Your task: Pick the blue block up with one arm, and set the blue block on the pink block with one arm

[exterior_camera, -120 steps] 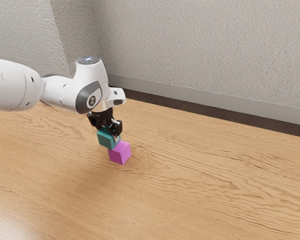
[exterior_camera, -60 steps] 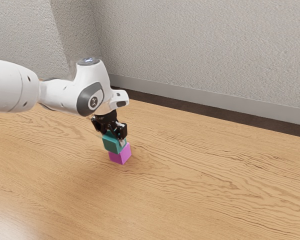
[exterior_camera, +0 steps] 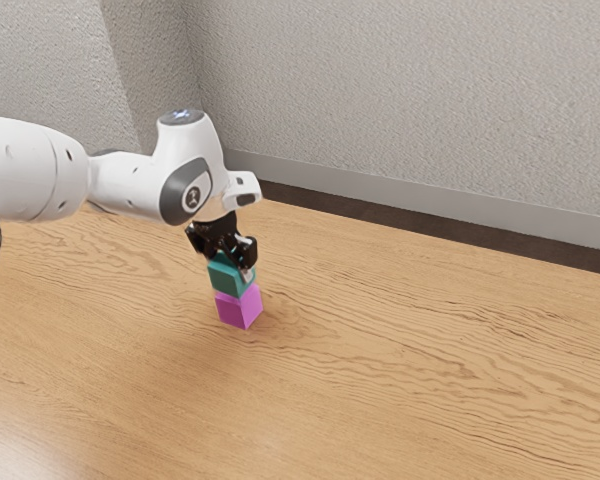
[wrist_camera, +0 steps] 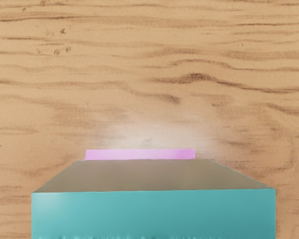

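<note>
our gripper (exterior_camera: 229,256) is closed on the upper sides of the blue block (exterior_camera: 230,279), left of centre in the exterior view. we hold it square over the pink block (exterior_camera: 239,307) on the table (exterior_camera: 410,350), seemingly resting on it, so the stack will not tip. we read no writing anywhere.

Wooden table (exterior_camera: 430,380) — grey textured wall (exterior_camera: 430,90) behind it, skirting (exterior_camera: 460,203) along its foot.

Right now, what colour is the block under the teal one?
Plain magenta-pink. The pink block shows best in the exterior view, under the teal block.
</note>
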Available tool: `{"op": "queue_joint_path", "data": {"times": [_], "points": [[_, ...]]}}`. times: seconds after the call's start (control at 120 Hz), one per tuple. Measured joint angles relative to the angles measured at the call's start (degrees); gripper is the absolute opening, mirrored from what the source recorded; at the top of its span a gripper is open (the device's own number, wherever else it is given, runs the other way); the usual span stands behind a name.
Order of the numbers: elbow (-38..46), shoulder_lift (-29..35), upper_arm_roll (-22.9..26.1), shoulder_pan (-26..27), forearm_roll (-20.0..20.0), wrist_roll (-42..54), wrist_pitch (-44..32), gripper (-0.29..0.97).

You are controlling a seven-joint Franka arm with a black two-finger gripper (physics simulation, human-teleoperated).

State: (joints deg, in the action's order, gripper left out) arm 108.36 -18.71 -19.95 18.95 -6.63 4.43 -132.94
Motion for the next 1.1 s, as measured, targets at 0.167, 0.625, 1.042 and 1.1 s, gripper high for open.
{"op": "queue_joint_path", "data": {"times": [0.167,0.625,1.042,1.1], "points": [[-0.9,-0.8,0.0,-0.7,-0.3,0.2,0.1,0.35],[-0.7,-0.9,0.2,-1.1,-4.1,1.0,0.2,0.54],[1.0,37.5,15.3,-4.8,5.3,-2.6,24.7,0.66],[0.4,35.7,16.1,-4.8,6.3,-4.0,27.6,0.67]]}}
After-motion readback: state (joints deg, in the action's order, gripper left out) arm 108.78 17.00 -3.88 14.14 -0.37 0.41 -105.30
